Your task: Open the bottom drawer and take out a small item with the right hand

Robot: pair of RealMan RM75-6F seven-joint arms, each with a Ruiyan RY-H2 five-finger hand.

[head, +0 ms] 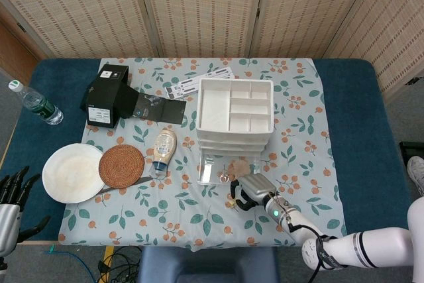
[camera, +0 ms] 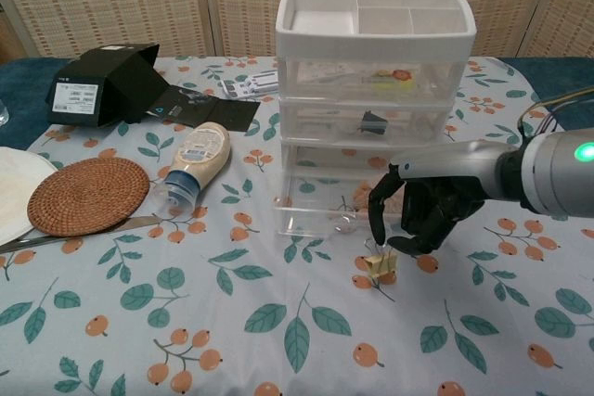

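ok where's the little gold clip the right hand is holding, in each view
Head view: the gold clip is low and right of centre, at the fingertips of the right hand, just in front of the open bottom drawer.
Chest view: it hangs right of centre at, under the right hand, just above the cloth in front of the drawer.
Shared landmark: the white drawer unit.

The small item [camera: 380, 264] pinched under the right hand [camera: 419, 215] is a gold binder clip; its top is at the fingertips [camera: 378, 229]. Behind that hand, part of the bottom drawer [camera: 316, 210] and its contents are covered. The left hand [head: 12, 193] is cut off by the head view's edge.
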